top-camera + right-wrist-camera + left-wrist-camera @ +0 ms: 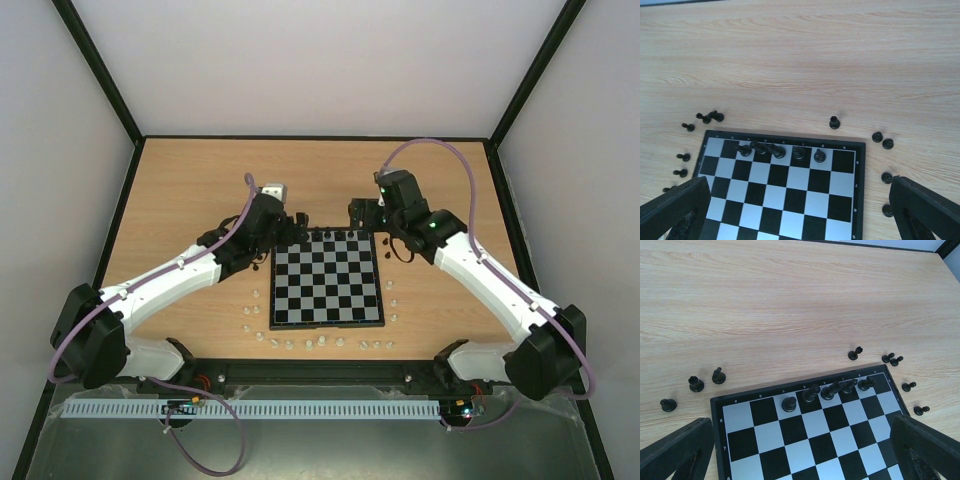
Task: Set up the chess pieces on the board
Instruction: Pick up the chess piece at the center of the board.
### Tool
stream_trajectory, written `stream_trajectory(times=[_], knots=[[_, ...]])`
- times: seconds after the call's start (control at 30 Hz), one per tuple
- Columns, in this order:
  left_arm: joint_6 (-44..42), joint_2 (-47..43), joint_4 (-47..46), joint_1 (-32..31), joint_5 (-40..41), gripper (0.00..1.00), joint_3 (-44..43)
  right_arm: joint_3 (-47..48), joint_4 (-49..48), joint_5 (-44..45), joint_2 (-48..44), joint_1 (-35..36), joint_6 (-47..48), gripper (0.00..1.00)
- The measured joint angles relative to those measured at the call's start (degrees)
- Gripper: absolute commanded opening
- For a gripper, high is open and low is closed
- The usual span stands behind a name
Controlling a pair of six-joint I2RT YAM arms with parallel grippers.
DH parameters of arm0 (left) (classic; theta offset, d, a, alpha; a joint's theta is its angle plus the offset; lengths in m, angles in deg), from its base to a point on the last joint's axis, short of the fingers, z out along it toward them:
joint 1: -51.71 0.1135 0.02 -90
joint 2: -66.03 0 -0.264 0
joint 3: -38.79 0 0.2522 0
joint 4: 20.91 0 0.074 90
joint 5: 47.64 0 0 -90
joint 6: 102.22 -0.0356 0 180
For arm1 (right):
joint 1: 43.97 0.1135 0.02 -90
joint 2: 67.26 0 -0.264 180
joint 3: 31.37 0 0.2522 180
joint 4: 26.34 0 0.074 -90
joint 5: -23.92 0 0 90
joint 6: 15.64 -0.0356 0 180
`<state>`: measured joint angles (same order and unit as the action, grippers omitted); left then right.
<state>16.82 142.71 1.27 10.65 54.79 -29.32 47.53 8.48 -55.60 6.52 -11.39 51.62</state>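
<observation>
The board (328, 280) lies in the middle of the table, and several black chess pieces (830, 390) stand in its far row. More black pieces are scattered on the wood off the far left corner (696, 384) and the far right corner (877, 136). My left gripper (293, 228) hovers over the far left corner of the board (715, 405), open, with nothing between its fingers (675, 450). Above the far right corner of the board (860, 165) my right gripper (368, 218) is open too, its fingers (927, 207) spread wide and holding nothing.
Small translucent white pieces (310, 345) line the table along the board's near edge and up both sides (250, 310). Black frame rails and pale walls close in the table. Bare wood stretches beyond the board's far edge.
</observation>
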Motion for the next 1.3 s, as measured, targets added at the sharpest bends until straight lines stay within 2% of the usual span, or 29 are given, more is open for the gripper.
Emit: stream_trajectory(times=[0.63, 1.3], knots=[[-0.6, 0.1, -0.4, 0.0, 3.1, 0.99, 0.1, -5.9, -7.5, -8.6, -5.0, 0.0, -2.9, 0.99], [-1.4, 1.6, 0.3, 0.8, 9.1, 0.99, 0.1, -7.0, -9.1, -9.0, -8.9, 0.0, -3.5, 0.99]])
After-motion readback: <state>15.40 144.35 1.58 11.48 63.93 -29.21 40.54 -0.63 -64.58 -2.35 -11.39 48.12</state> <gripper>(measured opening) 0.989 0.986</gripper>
